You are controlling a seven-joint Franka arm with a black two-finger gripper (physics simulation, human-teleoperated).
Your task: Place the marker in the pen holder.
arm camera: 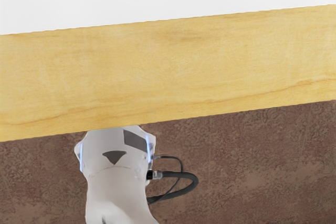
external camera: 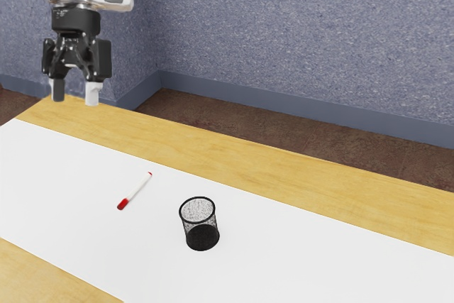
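Because nothing is between its parted fingers, our tool (external camera: 75, 97) is released, at the upper left of the exterior frame. The marker (external camera: 136, 189) lies on its side on the white sheet (external camera: 57, 182), left of the frame's centre, its thicker red end toward the lower left; flat like that, it probably needs a grip across its barrel, then a turn upright. The pen holder (external camera: 202, 238) stands apart from it, just below the centre, mouth up, which suits a drop from above. We seem to carry the hand high so it can travel without knocking either one. Our arm comes down from the frame's top with the fingers pointing downward; at the wrist frame's lower left we see our arm's pale base (arm camera: 118, 182), beside the desk (arm camera: 168, 72), so we judge the reach is only beginning.
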